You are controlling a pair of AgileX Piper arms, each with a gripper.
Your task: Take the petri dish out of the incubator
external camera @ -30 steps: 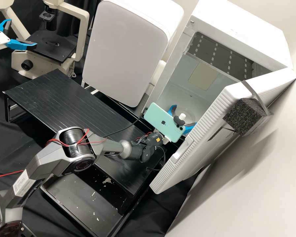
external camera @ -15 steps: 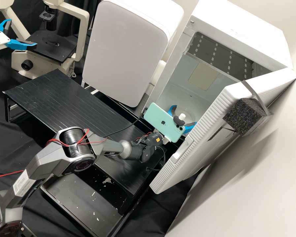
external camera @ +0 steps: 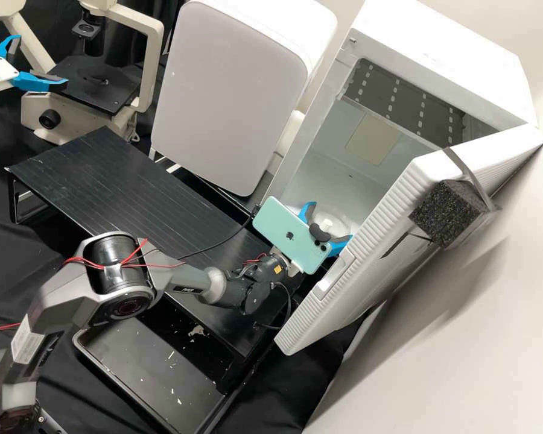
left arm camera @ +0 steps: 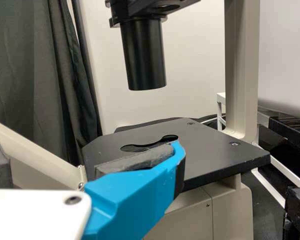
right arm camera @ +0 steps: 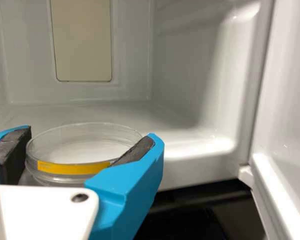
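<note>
In the high view my right gripper (external camera: 330,223) is at the mouth of the open white incubator (external camera: 437,57), its blue fingers around the clear petri dish (external camera: 339,219). The right wrist view shows my right gripper (right arm camera: 90,136) shut on the petri dish (right arm camera: 70,169), which has a yellow band on its side and sits level between the dark pads. Far from it, at the left edge of the high view, my left gripper (external camera: 41,61) stands open beside the microscope stage. In the left wrist view the left gripper (left arm camera: 85,146) has one finger in front of that stage.
The incubator door (external camera: 398,241) stands open close to the right gripper. A black slatted platform (external camera: 120,187) lies beneath the right arm, with a grey-white device (external camera: 229,96) behind it. The microscope stage (left arm camera: 210,150) is beside the left gripper.
My right gripper has drawn back toward the incubator's opening, down and left in the high view, and the petri dish has come with it. The left gripper has kept still.
</note>
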